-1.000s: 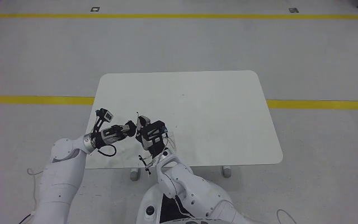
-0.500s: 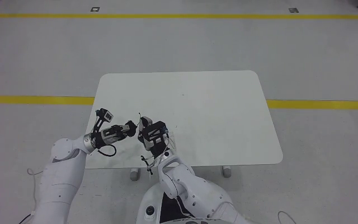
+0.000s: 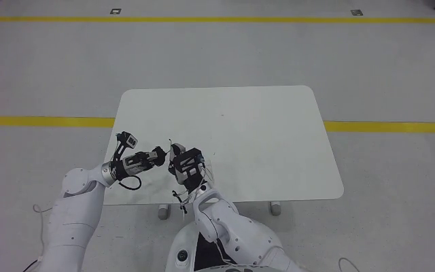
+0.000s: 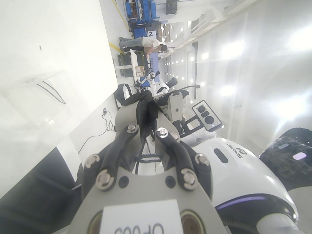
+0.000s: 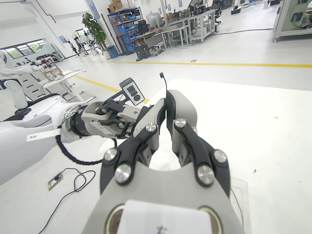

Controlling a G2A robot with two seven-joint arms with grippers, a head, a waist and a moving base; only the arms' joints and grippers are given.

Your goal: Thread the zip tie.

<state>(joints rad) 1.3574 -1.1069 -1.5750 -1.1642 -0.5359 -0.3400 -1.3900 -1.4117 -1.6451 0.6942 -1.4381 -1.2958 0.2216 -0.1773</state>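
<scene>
Two grippers: the left gripper [image 3: 160, 155] and the right gripper [image 3: 177, 151] are brought tip to tip above the table [image 3: 258, 129], at about 8 o'clock from its centre and near the edge. The left one lies at 9 o'clock of the right.
Right jaws: closed on the zip tie [image 5: 165, 83], with the ribbed pads [image 5: 170, 108] pressed flat against the strap.
Left jaws: seen closed, pad against pad, in the left wrist view. Whether the tie's tail is pinched there cannot be told.
Zip tie position: held in the air by the right gripper, clear of the table. A short length ending in the square head stands out beyond the fingertips.
Weight: judged very light, so no real load on the grip is to be expected.
Stiffness: a thin plastic strap, judged springy. It would bend easily and flick back if released.
Surface: smooth and narrow, so slipping or twisting between the pads is likely under a loose pinch.
Where to be held: close behind the head, so that the slot is kept steady. The tail is best taken near its tip, with little free length left to wobble.
Risk: the slot is judged small, and with slight misalignment the tail would buckle rather than enter.
Other items: a clear tray [image 4: 31, 98] lies on the table with spare ties [image 4: 52, 92] in it.
</scene>
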